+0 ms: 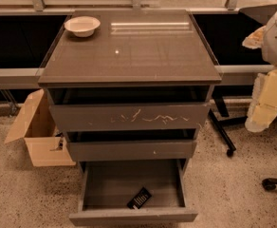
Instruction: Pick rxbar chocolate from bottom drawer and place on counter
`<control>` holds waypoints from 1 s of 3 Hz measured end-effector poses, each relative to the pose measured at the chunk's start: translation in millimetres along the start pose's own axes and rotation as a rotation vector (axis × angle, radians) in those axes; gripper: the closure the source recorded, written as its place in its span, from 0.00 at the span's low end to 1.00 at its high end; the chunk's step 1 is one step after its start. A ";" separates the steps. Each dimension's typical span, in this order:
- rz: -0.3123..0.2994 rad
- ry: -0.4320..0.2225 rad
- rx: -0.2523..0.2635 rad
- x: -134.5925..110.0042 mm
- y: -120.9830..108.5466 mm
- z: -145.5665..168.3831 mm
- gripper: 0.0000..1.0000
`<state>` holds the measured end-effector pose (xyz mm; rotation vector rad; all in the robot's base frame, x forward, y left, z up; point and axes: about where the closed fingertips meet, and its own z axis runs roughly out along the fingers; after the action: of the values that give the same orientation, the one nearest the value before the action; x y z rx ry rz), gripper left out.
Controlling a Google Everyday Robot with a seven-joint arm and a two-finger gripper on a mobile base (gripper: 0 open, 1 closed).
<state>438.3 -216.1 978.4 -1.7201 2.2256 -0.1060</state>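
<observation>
The rxbar chocolate (139, 198) is a small black bar with white lettering. It lies flat and tilted near the front of the bottom drawer (129, 217), which is pulled open. The counter (133, 51) is the glossy grey-brown top of the cabinet. My arm enters at the right edge as white and cream-yellow shapes. My gripper (266, 101) hangs there, to the right of the cabinet a little higher than the counter, well away from the bar and holding nothing that shows.
A white bowl (82, 25) stands at the counter's back left corner. The scratched top drawer (129, 118) and the middle drawer (131, 150) are slightly open. An open cardboard box (36, 134) sits on the floor at left. Chair legs and castors (271, 182) are at right.
</observation>
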 end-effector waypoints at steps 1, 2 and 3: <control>0.000 0.000 0.000 0.0 0.0 0.0 0.00; -0.009 -0.015 -0.035 -3.4 4.7 14.4 0.00; -0.015 -0.026 -0.059 -5.7 8.1 24.3 0.00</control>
<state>439.3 -205.1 954.6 -1.7588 2.2189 -0.0215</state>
